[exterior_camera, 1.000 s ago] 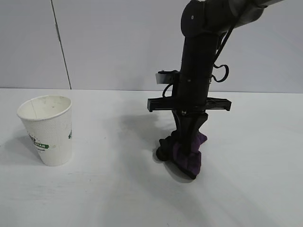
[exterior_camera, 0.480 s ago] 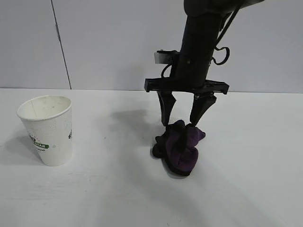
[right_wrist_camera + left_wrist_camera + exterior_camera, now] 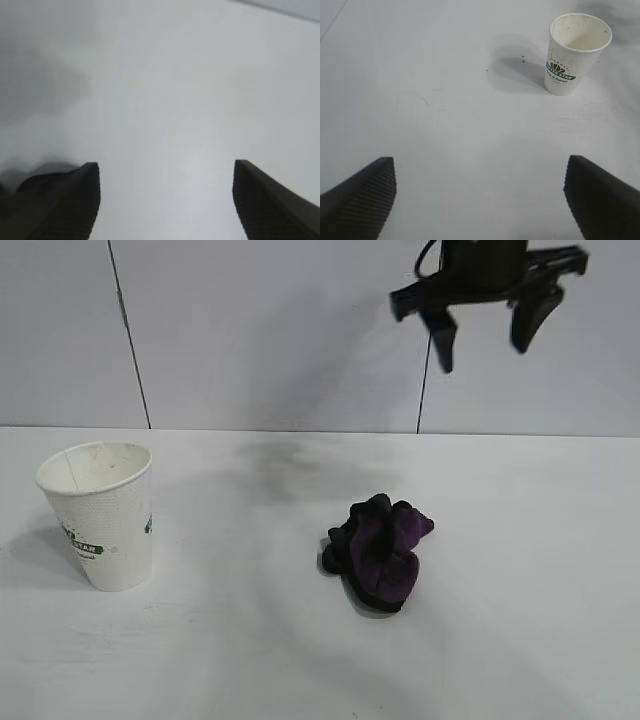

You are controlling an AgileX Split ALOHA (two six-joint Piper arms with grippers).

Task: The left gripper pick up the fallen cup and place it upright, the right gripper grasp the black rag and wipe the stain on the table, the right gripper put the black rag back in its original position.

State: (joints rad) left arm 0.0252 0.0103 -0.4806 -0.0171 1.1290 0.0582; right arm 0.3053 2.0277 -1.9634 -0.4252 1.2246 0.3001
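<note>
Released and lifted: my right gripper (image 3: 483,330) let go of the black rag (image 3: 377,551) and now hangs high above it, jaws apart and empty. Rag sits mid-table (image 3: 520,640), cup (image 3: 100,513) upright near the left edge, no stain visible. My left gripper (image 3: 480,197) is parked, jaws wide; task looks finished.

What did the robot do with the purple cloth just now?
The right gripper let go of the black rag, opened and rose high above it. The rag stayed bunched on the table. The cup stayed upright, unmoved.
</note>
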